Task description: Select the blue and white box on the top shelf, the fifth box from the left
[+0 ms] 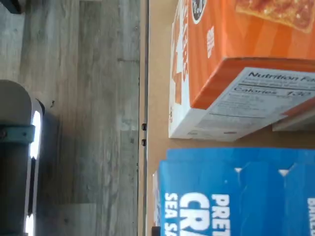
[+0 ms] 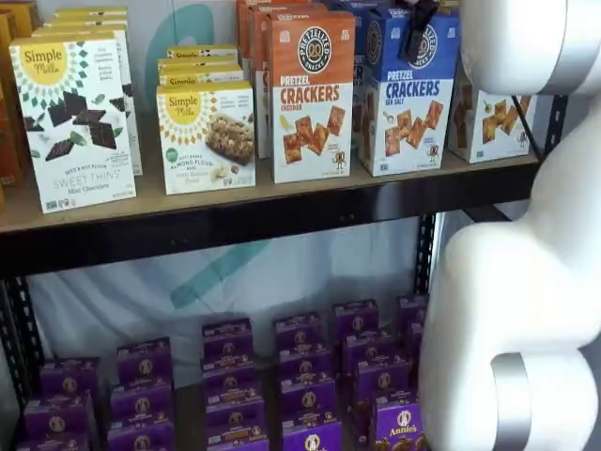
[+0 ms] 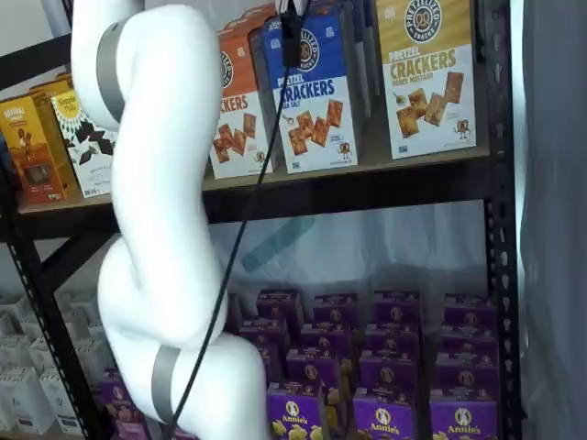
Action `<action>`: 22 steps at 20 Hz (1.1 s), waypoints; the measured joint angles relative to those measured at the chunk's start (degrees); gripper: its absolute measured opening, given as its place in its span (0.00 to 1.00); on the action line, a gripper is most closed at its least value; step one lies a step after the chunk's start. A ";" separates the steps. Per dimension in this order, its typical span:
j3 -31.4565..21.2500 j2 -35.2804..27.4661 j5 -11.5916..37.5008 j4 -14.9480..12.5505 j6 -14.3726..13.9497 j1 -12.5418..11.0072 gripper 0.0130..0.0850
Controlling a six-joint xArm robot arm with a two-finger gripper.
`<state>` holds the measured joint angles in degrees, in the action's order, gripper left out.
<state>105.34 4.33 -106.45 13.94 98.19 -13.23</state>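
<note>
The blue and white box (image 2: pixel 408 103) stands upright on the top shelf (image 2: pixel 235 214), between an orange-topped Cheddar carton (image 2: pixel 312 103) and a yellow-topped carton (image 3: pixel 426 73). It shows in both shelf views (image 3: pixel 316 110) and from above in the wrist view (image 1: pixel 236 196), with its blue top closed. My gripper (image 2: pixel 418 30) hangs in front of the box's upper face, and only its black fingers show, with no clear gap. It also shows in a shelf view (image 3: pixel 292 38) with a cable beside it. No box is held.
Simple Mills boxes (image 2: pixel 75 122) stand further left on the shelf. Small purple boxes (image 3: pixel 385 367) fill the lower level. My white arm (image 2: pixel 516 282) stands between the cameras and the shelves. The wrist view shows the orange carton (image 1: pixel 236 64), the tan board (image 1: pixel 157 98) and grey floor.
</note>
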 joint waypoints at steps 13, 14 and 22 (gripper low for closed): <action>-2.40 3.60 -3.10 -0.72 -0.25 0.23 0.61; -2.80 4.11 -3.33 -0.81 -0.22 0.22 0.61; -7.58 9.66 -5.40 -1.79 -0.22 0.44 0.61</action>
<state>97.76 13.99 -111.85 12.15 97.97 -12.79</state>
